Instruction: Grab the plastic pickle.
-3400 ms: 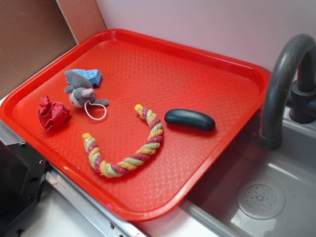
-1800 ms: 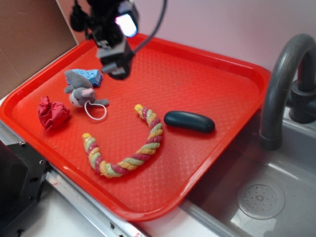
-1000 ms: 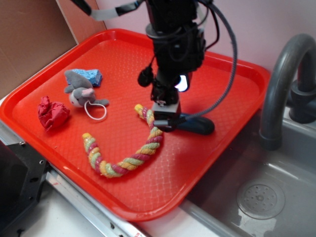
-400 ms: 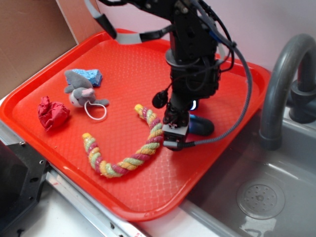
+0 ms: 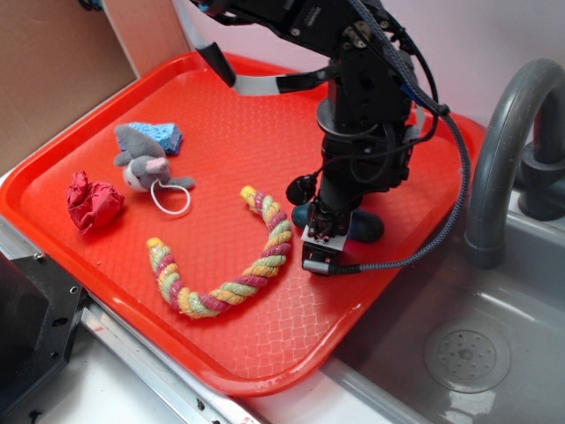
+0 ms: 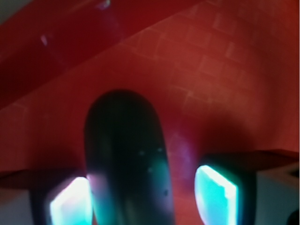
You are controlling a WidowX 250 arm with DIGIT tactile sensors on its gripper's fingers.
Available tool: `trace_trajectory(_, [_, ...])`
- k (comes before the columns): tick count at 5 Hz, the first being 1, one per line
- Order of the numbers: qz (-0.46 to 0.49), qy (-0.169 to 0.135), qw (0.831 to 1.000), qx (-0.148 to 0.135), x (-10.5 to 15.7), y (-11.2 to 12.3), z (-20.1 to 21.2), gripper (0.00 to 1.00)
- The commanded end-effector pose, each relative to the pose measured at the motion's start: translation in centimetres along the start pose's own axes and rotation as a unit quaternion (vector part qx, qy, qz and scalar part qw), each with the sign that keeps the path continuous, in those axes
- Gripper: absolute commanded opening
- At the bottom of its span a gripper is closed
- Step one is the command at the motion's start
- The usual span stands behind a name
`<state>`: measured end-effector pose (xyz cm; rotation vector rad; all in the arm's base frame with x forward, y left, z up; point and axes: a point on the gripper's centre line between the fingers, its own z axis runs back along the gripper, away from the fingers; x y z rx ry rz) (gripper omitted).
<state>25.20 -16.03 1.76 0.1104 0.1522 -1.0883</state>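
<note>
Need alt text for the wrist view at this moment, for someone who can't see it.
Close-up from the wrist camera: the dark green plastic pickle lies lengthwise between the two fingertips of the open gripper, which glow teal. A gap shows beside the right fingertip; contact on the left is unclear. Beneath is the textured red tray.

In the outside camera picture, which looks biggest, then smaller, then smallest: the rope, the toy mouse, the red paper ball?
1. Rope, clearly the largest.
2. Toy mouse.
3. Red paper ball, only a little smaller than the mouse, so that ranking is close.
</note>
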Motion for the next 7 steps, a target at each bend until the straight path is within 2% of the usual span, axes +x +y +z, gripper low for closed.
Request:
trace_trajectory(1, [0.083, 0.001, 0.997, -0.001, -0.4, -0.5, 1.8, 0.0])
trace_trajectory(2, [0.204, -0.039, 0.978, -0.027, -3.5, 1.2, 4.3, 0.0])
trace_trajectory(3, [0.328, -0.071, 0.942, -0.011, -7.8, 2.3, 8.5, 0.0])
trace_trajectory(4, [0.414, -0.115, 0.903, -0.024, -12.0, 1.5, 12.5, 0.0])
trace_trajectory(5, [0.482, -0.168, 0.86, -0.027, -15.4, -0.3, 16.1, 0.0])
trace_trajectory(6, [0.553, -0.177, 0.814, -0.026, -16.4, -0.8, 15.7, 0.0])
trace_trajectory(7, [0.526, -0.136, 0.836, -0.073, -16.8, 0.2, 15.0, 0.0])
